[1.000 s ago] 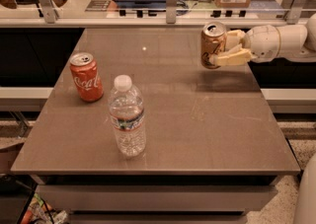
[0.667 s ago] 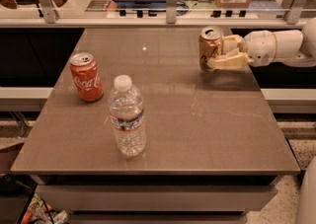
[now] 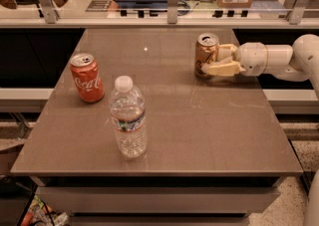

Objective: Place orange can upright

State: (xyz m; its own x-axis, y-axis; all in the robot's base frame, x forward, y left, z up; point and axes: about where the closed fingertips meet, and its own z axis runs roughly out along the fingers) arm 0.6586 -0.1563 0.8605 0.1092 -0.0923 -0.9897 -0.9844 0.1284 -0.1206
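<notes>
Orange can (image 3: 204, 51) partly behind end effector (image 3: 212, 60)

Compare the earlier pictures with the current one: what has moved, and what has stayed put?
The gripper, reaching in from the right and still shut on the orange can, has lowered it and shifted it slightly left; its base now seems to rest on the table, upright. Nothing was let go. The red can and water bottle stayed put.
</notes>
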